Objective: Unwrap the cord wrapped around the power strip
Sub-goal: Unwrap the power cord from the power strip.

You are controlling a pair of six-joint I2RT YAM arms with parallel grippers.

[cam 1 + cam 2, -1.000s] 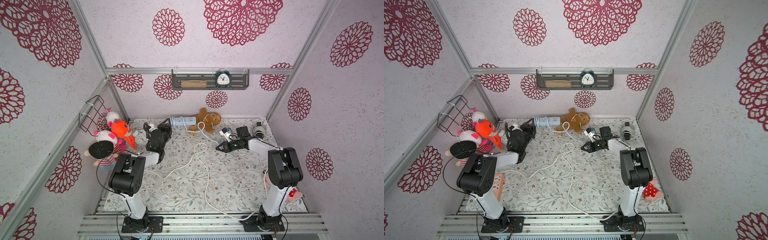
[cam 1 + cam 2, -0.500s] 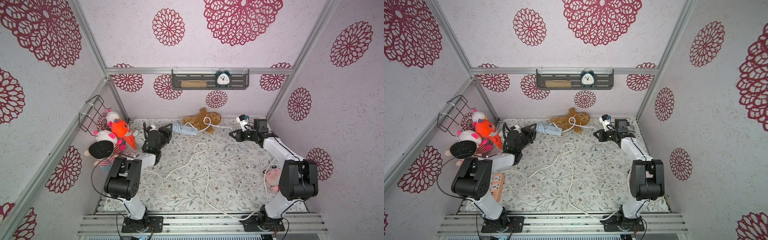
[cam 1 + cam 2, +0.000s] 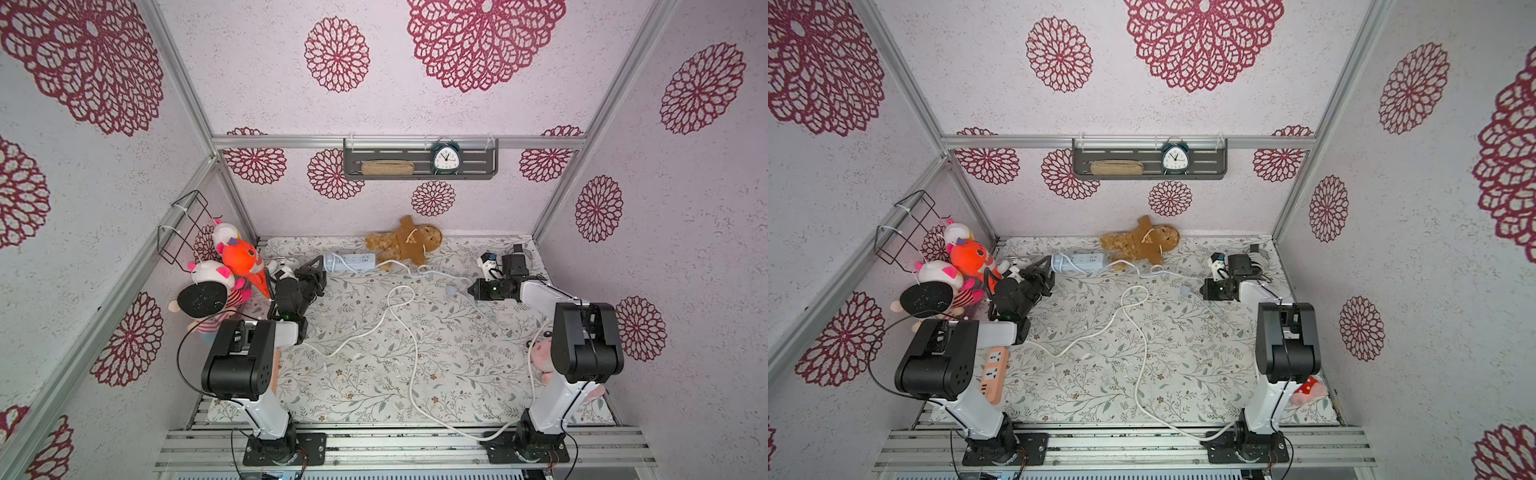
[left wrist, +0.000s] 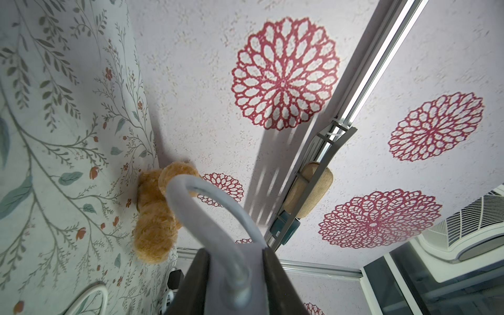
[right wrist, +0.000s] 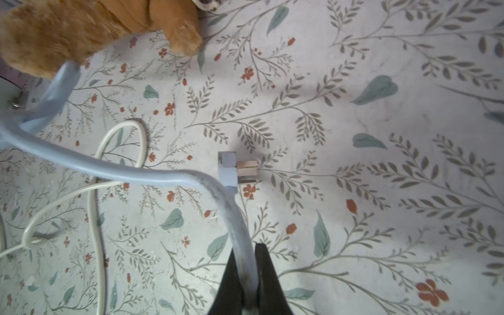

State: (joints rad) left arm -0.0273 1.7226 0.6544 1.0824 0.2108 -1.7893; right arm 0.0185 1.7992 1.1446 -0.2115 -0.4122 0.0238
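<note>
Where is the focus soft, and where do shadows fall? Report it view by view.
Both top views: sharp, evenly lit. Left wrist: the cord goes blurry close to the left tool; the shelf throws a striped shadow on the wall. Right wrist: cord smears near the right tool; plug is sharp.

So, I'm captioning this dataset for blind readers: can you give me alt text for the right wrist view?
The black right hand is shut on a pale grey cord that arcs over a floral tablecloth toward a brown plush toy. A grey plug with brass prongs lies beside it, and a thinner white cord loops nearby.
</note>
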